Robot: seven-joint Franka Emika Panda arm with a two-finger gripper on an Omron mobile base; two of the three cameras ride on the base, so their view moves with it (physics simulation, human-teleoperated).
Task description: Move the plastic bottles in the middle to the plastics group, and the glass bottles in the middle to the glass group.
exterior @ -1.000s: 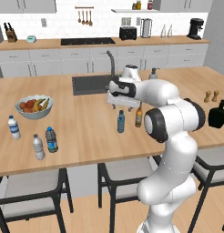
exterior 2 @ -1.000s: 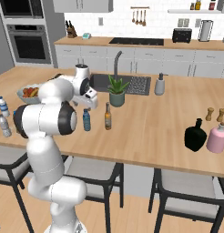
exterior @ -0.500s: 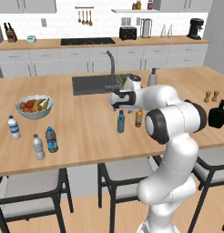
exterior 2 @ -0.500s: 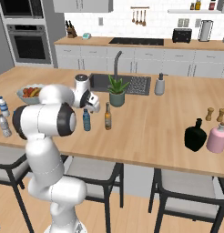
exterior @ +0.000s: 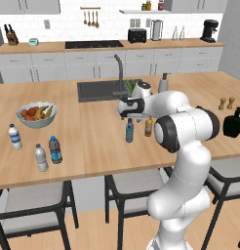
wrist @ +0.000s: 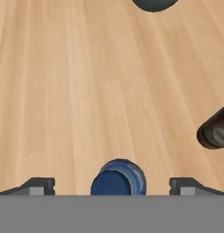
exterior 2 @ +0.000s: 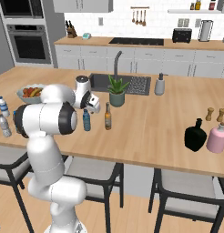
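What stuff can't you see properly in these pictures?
- Dark bottle, right base view: mostly hidden behind the robot's arm.
- Pale blue bottle, hand view: seen from the cap down, its body cut off at the bottom.
- Amber bottle, hand view: cut off by the right edge.
- Bottle labels, base views: too small to read.

on the tabletop (exterior: 92, 141) the slim water bottle (exterior: 130, 131) stands just left of the glass bottle (exterior: 148, 127), directly under the pincer (wrist: 112, 186).
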